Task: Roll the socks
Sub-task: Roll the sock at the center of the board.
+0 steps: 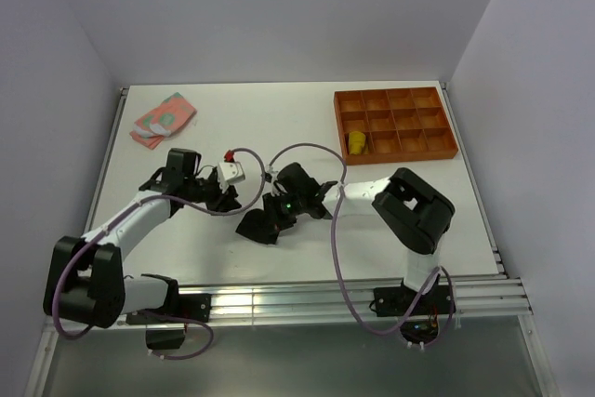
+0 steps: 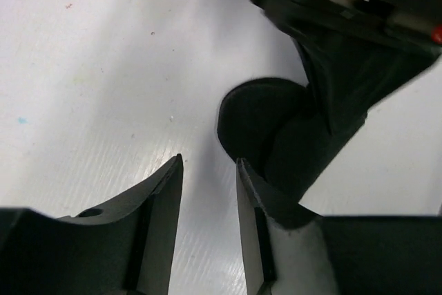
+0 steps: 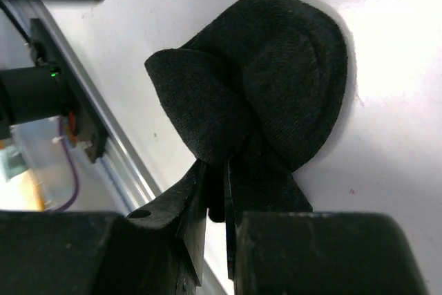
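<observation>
Right jaws on folded, bunched black sock (image 3: 276,88)

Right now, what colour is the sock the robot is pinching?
Plain black sock, best seen in the right wrist view.

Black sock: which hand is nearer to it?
Right. The right hand is pinching the black sock. The left hand sits just beside the sock, open and empty.
</observation>
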Controlling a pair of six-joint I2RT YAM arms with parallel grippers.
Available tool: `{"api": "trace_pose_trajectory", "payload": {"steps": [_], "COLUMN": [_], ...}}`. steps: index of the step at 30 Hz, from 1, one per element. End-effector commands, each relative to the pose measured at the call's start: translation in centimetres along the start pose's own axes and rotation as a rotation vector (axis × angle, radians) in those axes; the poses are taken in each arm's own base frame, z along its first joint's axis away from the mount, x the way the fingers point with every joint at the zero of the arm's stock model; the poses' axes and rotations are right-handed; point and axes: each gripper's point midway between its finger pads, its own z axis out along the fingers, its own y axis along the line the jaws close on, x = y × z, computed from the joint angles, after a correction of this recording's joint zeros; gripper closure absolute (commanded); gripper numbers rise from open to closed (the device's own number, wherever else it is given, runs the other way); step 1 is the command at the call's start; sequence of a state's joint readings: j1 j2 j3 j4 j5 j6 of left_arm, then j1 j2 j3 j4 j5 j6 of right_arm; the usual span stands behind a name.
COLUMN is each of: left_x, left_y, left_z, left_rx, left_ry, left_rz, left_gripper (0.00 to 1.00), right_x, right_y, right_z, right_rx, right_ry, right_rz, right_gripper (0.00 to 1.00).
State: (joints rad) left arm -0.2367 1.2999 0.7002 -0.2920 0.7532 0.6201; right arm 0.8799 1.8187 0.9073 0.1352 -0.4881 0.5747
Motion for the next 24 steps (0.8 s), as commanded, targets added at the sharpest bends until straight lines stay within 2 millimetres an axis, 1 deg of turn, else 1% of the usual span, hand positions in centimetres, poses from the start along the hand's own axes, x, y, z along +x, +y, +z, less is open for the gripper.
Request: {"api": "trace_pose_trajectory", "payload": {"steps": [1,2,3,4,6,7,8,9,10,12,13,15,17,22,23,24], "left_x": [-0.1,0.0,-0.4,0.2,0.2,0.8,0.3,1.3,0.8,0.7,0.6,0.9,0.5,0.9,0.6,1.0], "left_y": [0.2,-0.1,-0.2,-0.7,-1.3,-1.6,-2.5,-3.0,-3.6,-4.1,-4.3,-4.4,-4.6,-5.3,-5.2,-5.4], "left_z": [-0.8,-0.9,-1.2,-1.1,-1.2,-0.9,-0.8,-0.5,-0.2,0.0,0.2,0.5,0.8,1.7,1.9,2.0], "left_rx": [-0.038,-0.040,-0.055,-0.051,-0.067,-0.077,-0.074,-0.079,-0.074,-0.070,-0.064,-0.052,-0.062,-0.046,-0.055,-0.051], "left_ry": [-0.012,-0.011,-0.023,-0.019,-0.024,-0.024,-0.040,-0.027,-0.046,-0.055,-0.058,-0.049,-0.068,-0.058,-0.068,-0.063], "left_rz": [0.205,0.235,0.278,0.311,0.381,0.416,0.467,0.482,0.526,0.539,0.543,0.569,0.600,0.646,0.666,0.670], "left_gripper": [0.57,0.57,0.57,0.57,0.56,0.55,0.55,0.54,0.54,0.52,0.52,0.50,0.47,0.45,0.45,0.45], "right_x": [3.2,3.2,2.9,2.8,2.5,2.4,2.2,2.0,1.8,1.6,1.4,1.3,0.9,0.9,0.9,1.0], "right_y": [-4.1,-4.2,-4.3,-4.6,-4.8,-5.2,-5.3,-5.2,-5.3,-5.3,-5.5,-5.6,-6.1,-6.5,-6.8,-6.9], "right_z": [-0.1,-0.1,0.1,0.1,0.4,0.3,0.4,0.5,0.4,0.4,0.2,0.1,0.0,-0.2,-0.1,0.0], "right_rx": [0.115,0.112,0.108,0.111,0.102,0.107,0.106,0.097,0.095,0.084,0.082,0.080,0.086,0.086,0.088,0.088], "right_ry": [0.170,0.182,0.192,0.200,0.216,0.226,0.228,0.233,0.236,0.244,0.242,0.252,0.250,0.270,0.275,0.282], "right_rz": [0.118,0.121,0.127,0.146,0.166,0.183,0.192,0.197,0.210,0.226,0.236,0.253,0.264,0.290,0.298,0.305], "right_gripper": [0.88,0.88,0.87,0.87,0.87,0.87,0.87,0.88,0.88,0.88,0.88,0.88,0.88,0.88,0.88,0.88]}}
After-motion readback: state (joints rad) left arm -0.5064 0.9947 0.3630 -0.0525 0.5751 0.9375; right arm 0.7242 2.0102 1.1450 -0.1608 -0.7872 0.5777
